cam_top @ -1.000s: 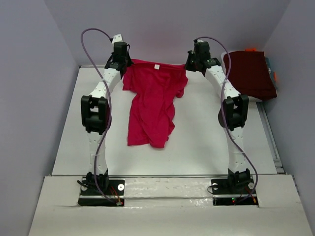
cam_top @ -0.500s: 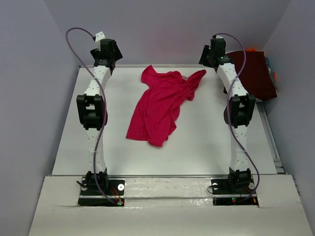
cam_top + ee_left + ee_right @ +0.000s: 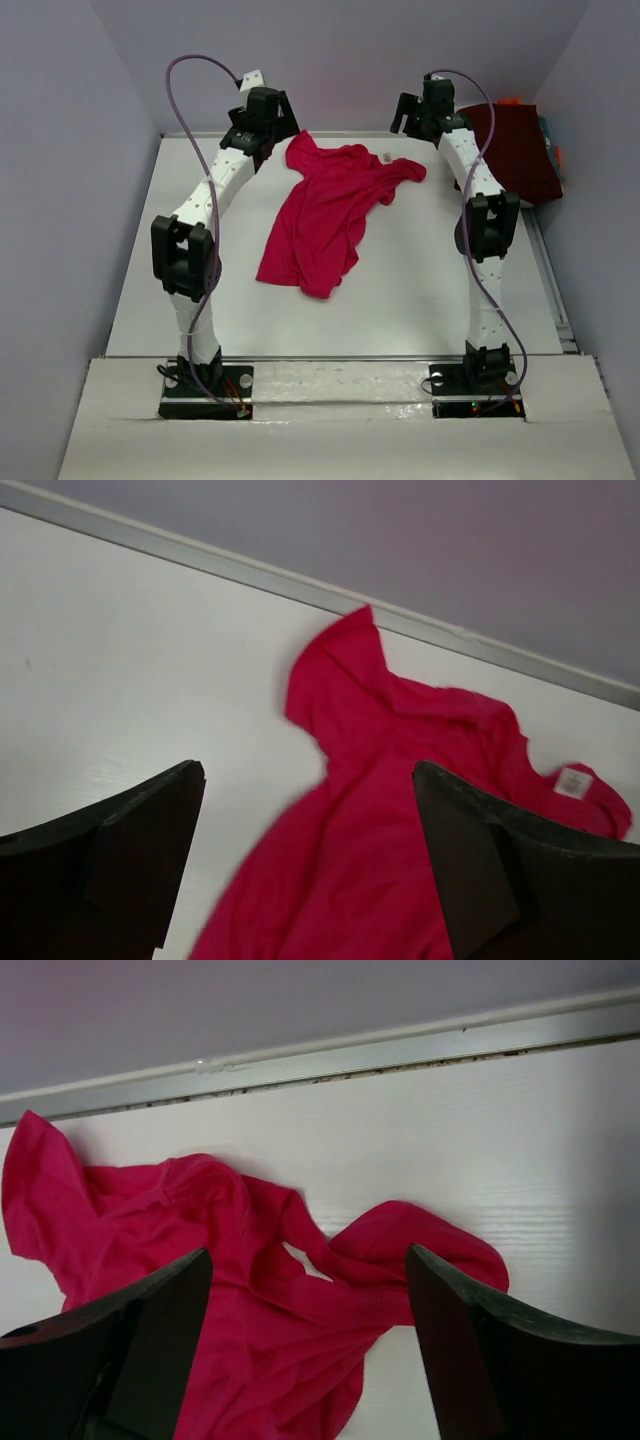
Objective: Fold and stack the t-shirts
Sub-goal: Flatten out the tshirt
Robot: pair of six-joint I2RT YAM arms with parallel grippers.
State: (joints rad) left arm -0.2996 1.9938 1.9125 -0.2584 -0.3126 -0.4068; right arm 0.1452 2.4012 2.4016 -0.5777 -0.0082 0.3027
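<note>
The crimson-pink t-shirt (image 3: 325, 210) lies loose and crumpled on the white table (image 3: 420, 280), collar end toward the back wall and hem toward me. Its white neck tag (image 3: 572, 781) shows near the right sleeve. My left gripper (image 3: 270, 112) hovers open just left of the shirt's far left sleeve (image 3: 340, 670); nothing is between its fingers (image 3: 150, 840). My right gripper (image 3: 413, 110) hangs open above the far right sleeve (image 3: 420, 1245), also holding nothing. A dark maroon folded t-shirt (image 3: 510, 150) rests at the back right.
Grey walls close the table in on the left, back and right, with a rail (image 3: 400, 1055) along the back edge. Orange and blue items (image 3: 553, 145) peek out behind the maroon garment. Purple cables (image 3: 190, 75) loop above both arms.
Both grippers have opened and let go of the crimson shirt's shoulders. The shirt dropped from hanging spread to lying crumpled on the table. The left gripper swung out, then back toward the shirt.
</note>
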